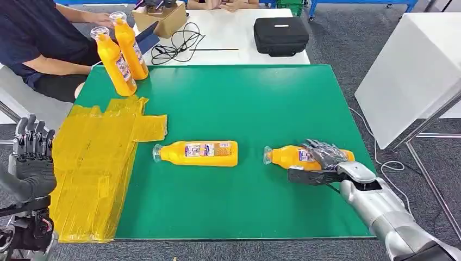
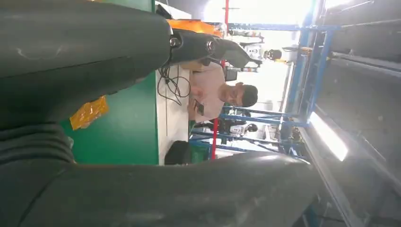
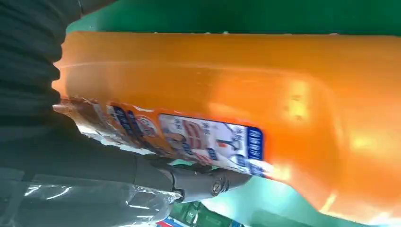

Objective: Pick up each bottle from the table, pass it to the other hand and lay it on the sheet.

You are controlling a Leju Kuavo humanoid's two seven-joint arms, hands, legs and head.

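On the smooth green mat two orange plastic bottles lie on their sides, clear caps pointing toward the robot's left. The right hand lies over the right bottle, dark fingers draped across its top and the thick thumb on its near side; from the right wrist view the glossy orange body with its printed blue-and-white label fills the space against the palm, thumb pressed at the label's edge, so the hand appears to be gripping it, though the bottle rests on the mat. The middle bottle lies apart from it, toward the sheet, its cap just beside the sheet's edge. The sheet is crinkled, shiny yellow film, roughly rectangular with a stepped tab at its far side, covering the mat's left end. Two more bottles stand upright at the mat's far left corner, touching each other, a person's hand at their caps. The left hand is raised beside the table's left edge, fingers straight up and held close together, holding nothing. Behind the mat a white table carries a black case, a coiled cable and a cardboard box.
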